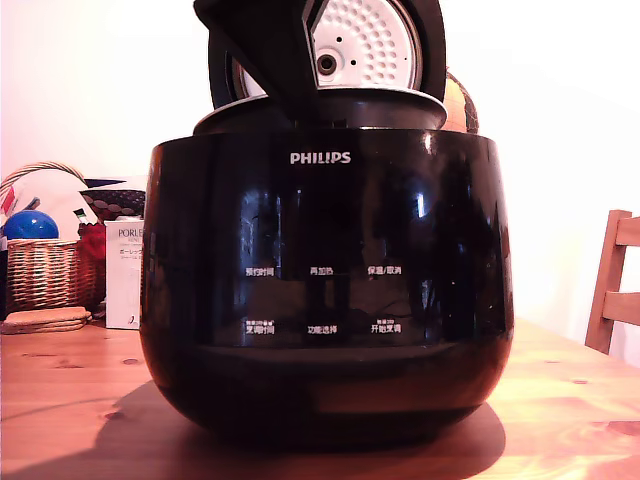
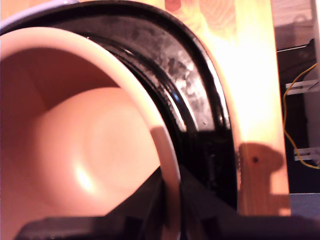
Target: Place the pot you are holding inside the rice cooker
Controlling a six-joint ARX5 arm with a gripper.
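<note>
Round pale-lined pot (image 1: 330,108) fills the glossy black rice cooker's (image 1: 325,290) mouth, black gripper (image 2: 170,200) clamped on its rim; raised white-plated lid (image 1: 350,45) blocks behind; wooden table (image 1: 70,400) around is open.

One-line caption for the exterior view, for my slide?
Gripper lowers the pot by its rim into the open black Philips rice cooker on a wooden table.

A: What carries it all?
B: A wooden table (image 1: 560,400). The cooker (image 1: 325,290) stands on it near the front, filling the middle.
A: And farther back?
B: At the exterior view's left, a wicker basket (image 1: 45,270), a flat brown mat (image 1: 45,320) near it, and a white box (image 1: 124,275) just beside the cooker.
</note>
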